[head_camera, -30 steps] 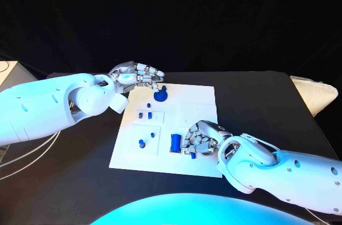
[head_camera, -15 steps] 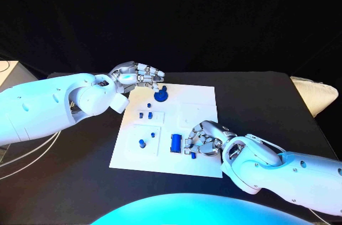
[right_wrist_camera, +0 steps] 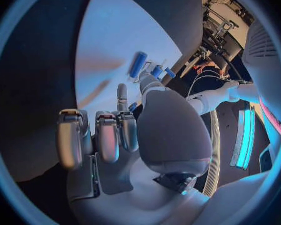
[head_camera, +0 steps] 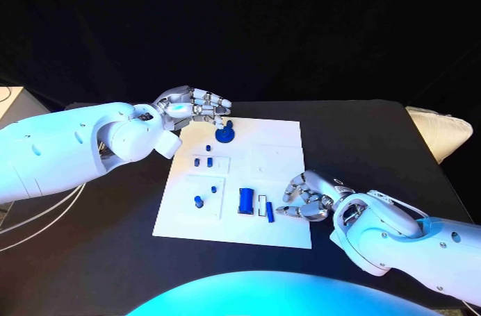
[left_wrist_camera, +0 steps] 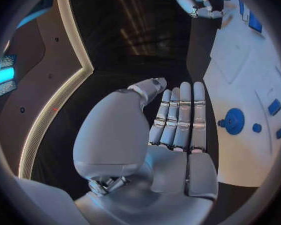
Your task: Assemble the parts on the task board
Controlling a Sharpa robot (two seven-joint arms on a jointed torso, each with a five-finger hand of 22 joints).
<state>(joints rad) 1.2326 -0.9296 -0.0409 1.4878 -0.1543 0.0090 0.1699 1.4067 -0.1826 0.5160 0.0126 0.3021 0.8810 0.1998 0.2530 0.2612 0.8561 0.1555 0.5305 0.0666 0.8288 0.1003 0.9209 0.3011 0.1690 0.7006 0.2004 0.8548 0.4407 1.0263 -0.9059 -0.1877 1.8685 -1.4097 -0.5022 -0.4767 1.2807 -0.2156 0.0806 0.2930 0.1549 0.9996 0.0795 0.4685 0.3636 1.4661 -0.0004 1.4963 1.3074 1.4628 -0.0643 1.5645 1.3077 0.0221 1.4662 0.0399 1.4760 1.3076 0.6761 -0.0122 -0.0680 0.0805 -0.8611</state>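
Hovering beside a thin blue part (head_camera: 270, 212) on the task board (head_camera: 281, 146), the right hand (head_camera: 308, 197) looks curled and empty — left hand (head_camera: 197, 104) open at the far edge — next it needs a clean pinch, prob.

Black table (head_camera: 381, 149), pale cushion-like object (head_camera: 443, 137) beside its right edge, white cables (head_camera: 30, 227) left.

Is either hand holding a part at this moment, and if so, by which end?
Nothing is held. The left hand hovers open by the task board's far edge; the right hand, fingers apart, sits beside the thin blue part.
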